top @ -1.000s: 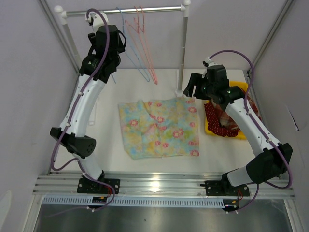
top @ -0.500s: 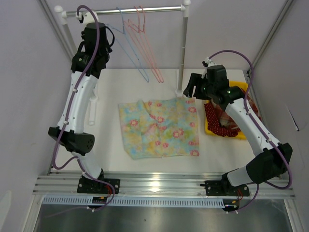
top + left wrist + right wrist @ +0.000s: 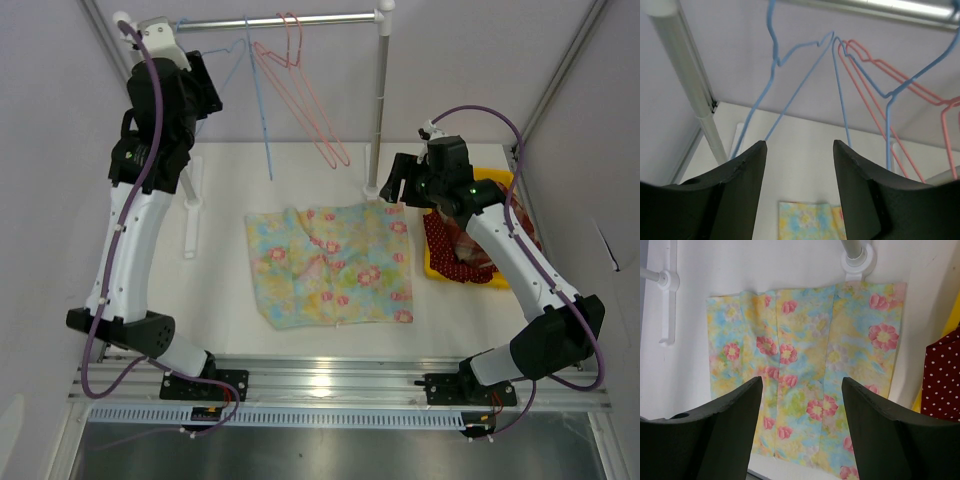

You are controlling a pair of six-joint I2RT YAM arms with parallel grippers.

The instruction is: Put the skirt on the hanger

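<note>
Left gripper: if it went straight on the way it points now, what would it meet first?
Probably the blue hanger: its wires cross the gap between the open jaws of the left gripper, which points nearly level, below the rail. Depth is unclear from the wrist view.

skirt point(image 3: 330, 265): pastel cloth of yellow, blue and green with pink flowers
skirt state: spread flat and loose, with a few lengthwise folds showing
skirt place: middle of the white surface point(image 3: 220, 300), lying free
blue hanger point(image 3: 840, 90): thin wire, hooked on the rail point(image 3: 300, 18), hanging at a slant
pink hangers point(image 3: 872, 102): thin wire, on the same rail just beside the blue one, also slanted
hangers and skirt: well apart
</note>
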